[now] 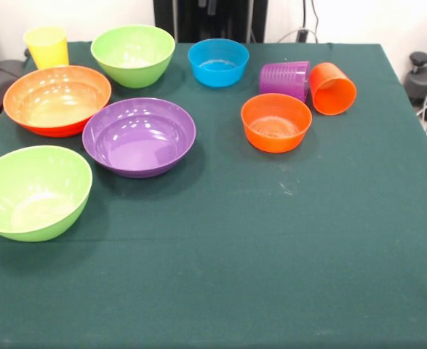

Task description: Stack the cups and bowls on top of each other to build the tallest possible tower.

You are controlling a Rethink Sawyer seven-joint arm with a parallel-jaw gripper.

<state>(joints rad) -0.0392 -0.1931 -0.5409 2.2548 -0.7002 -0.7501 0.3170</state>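
No claw is seen, so its state cannot be told. Bowls (139, 136) are spread singly over the tabletop (271, 254). Purple cup (284, 78) and orange cup (332, 88) are tipped, touching; yellow cup (46, 46) upright.

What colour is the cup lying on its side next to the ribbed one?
Orange cup; it shows in the front view, beside the purple ribbed cup.

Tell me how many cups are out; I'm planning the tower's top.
3: yellow cup upright at the far left corner; purple cup and orange cup lying on their sides, far right.
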